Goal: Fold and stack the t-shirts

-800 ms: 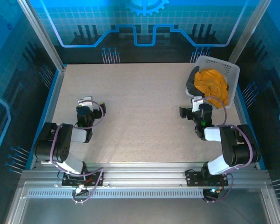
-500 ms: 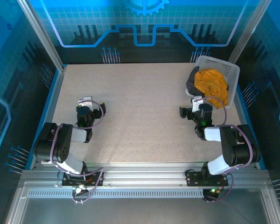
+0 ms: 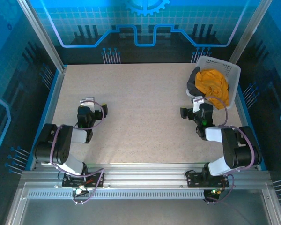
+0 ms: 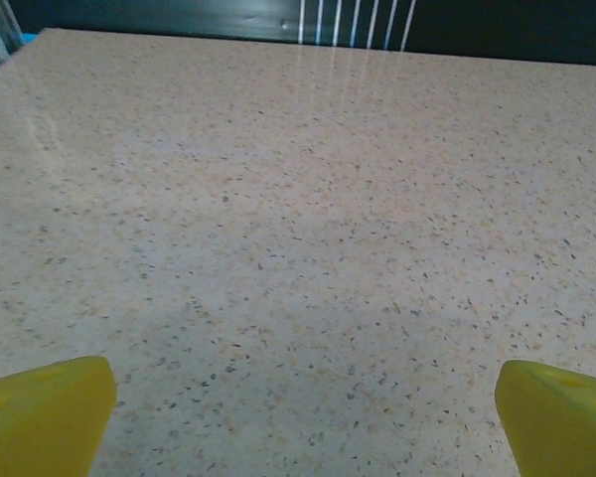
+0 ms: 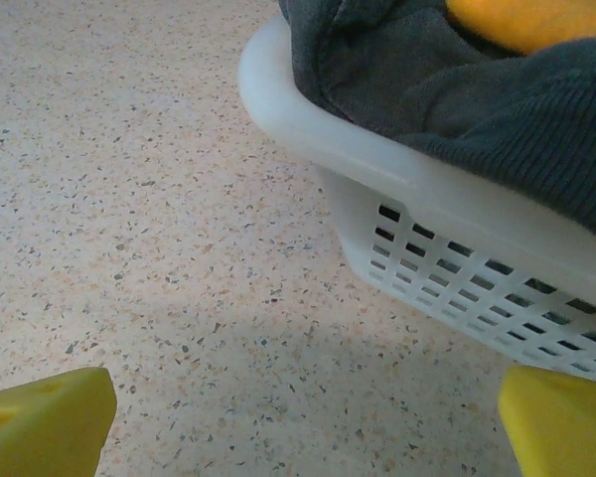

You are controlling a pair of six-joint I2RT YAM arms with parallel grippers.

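Where the near left of the worktop [image 3: 140, 117] began, item one was the left gripper [image 4: 303, 415]: jaws spread wide, its fingers [image 4: 45, 412] two blunt yellow wedges of smooth plastic, poised above bare surface. Item two, worktop: flat, pale beige with fine dark and tan speckling, faintly glossy toward the far edge. Item three, right gripper [image 5: 303, 417]: likewise standing open, same yellow wedge tips, low over the worktop just beside the basket's near corner. Item four, basket [image 3: 233, 71]: white moulded plastic, rounded rim, walls pierced with rows of small rectangular slots, seated at the far right corner. Item five, charcoal t-shirt [image 5: 457, 89]: dark, finely ribbed knit, crumpled, bulging over the basket's left rim. Item six, orange-yellow t-shirt [image 3: 213, 85]: soft plain cloth, bunched in loose folds atop the charcoal one, one fold reaching toward the basket's near rim.
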